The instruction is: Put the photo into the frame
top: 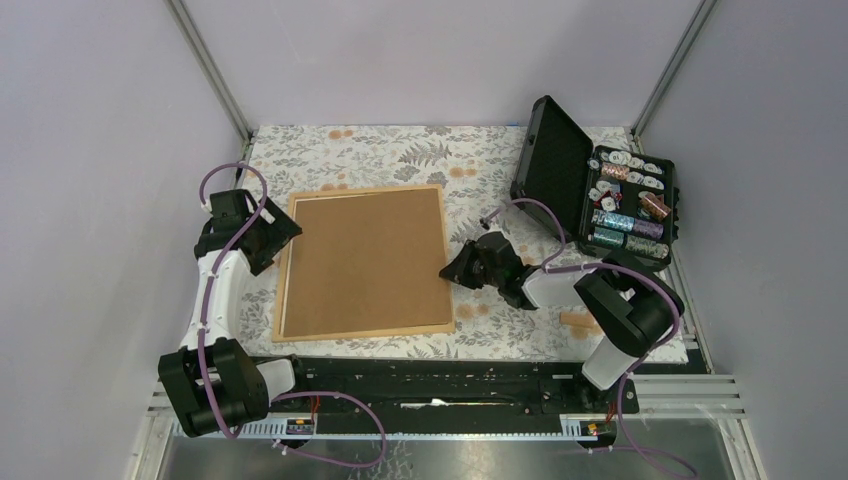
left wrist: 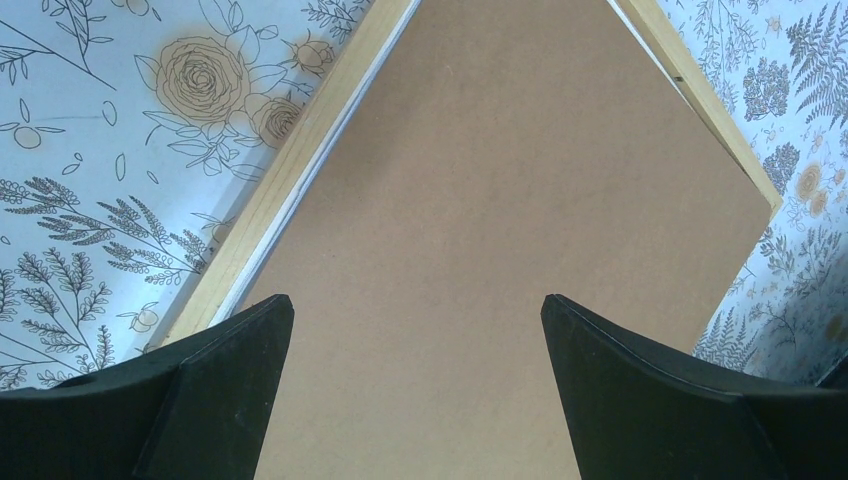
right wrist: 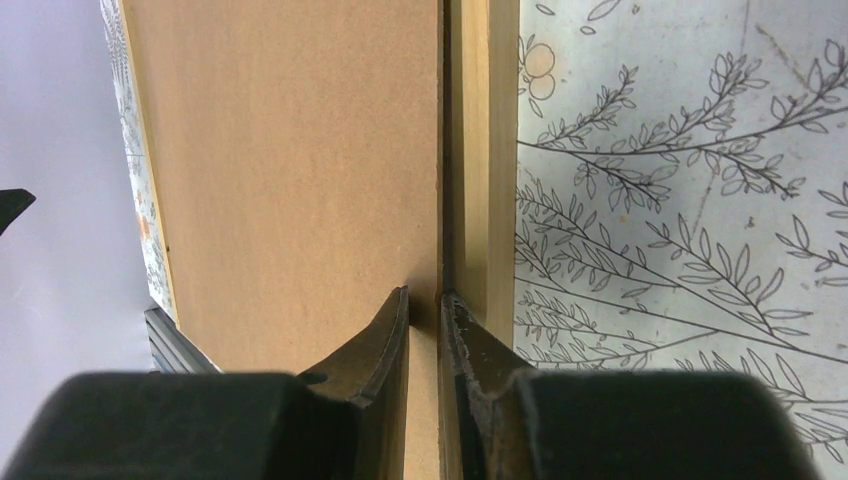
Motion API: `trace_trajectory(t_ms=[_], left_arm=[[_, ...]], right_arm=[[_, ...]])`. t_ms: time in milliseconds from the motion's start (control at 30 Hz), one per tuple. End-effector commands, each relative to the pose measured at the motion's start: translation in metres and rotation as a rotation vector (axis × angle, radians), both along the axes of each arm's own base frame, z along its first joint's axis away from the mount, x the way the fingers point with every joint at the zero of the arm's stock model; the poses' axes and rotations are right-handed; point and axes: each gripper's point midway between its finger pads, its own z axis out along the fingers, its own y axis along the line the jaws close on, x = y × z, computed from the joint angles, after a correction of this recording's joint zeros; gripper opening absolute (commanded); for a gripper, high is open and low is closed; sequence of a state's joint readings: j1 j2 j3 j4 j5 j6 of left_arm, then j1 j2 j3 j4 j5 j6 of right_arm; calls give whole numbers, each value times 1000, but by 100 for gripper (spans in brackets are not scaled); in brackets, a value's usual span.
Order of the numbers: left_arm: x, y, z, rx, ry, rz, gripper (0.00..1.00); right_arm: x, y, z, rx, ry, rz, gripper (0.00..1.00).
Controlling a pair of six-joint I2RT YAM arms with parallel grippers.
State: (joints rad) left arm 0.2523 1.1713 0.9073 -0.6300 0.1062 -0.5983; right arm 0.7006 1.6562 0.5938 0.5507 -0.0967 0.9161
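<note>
The frame (top: 362,190) lies flat on the floral cloth, its light-wood moulding around a plain brown backing board (top: 365,260). The photo is hidden. My left gripper (top: 285,235) hangs over the frame's left side, open, with only board (left wrist: 500,180) between its fingers (left wrist: 416,300). A thin white edge shows between the board and the moulding (left wrist: 300,170) there. My right gripper (top: 447,270) is at the frame's right side, its jaws almost together (right wrist: 424,295) over the seam between board (right wrist: 290,170) and moulding (right wrist: 500,150), holding the board's edge.
An open black hard case (top: 550,160) stands at the back right, its tray full of small spools (top: 630,205). A small wooden piece (top: 580,320) lies near the right arm's base. The floral cloth (top: 400,155) covers the table between metal side rails.
</note>
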Motion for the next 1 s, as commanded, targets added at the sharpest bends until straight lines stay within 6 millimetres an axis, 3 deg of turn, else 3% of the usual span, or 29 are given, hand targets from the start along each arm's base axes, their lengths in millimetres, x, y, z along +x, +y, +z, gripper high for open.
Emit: trace_trajectory(t_ms=[0, 367, 667, 800, 900, 967], left_arm=[[11, 0, 11, 8, -62, -19, 99], [12, 0, 5, 6, -55, -27, 99], [16, 2, 9, 14, -67, -27, 99], [18, 2, 17, 18, -90, -29, 99], [18, -1, 23, 16, -108, -47, 99], [17, -3, 24, 12, -116, -60, 99]], right_arm=[[16, 11, 12, 8, -41, -17, 8], [29, 18, 13, -21, -42, -53, 9], [21, 8, 20, -166, -51, -1, 46], [15, -6, 28, -297, -76, 70, 71], [11, -31, 35, -441, -96, 103, 80], [9, -32, 46, -448, -147, 154, 81]])
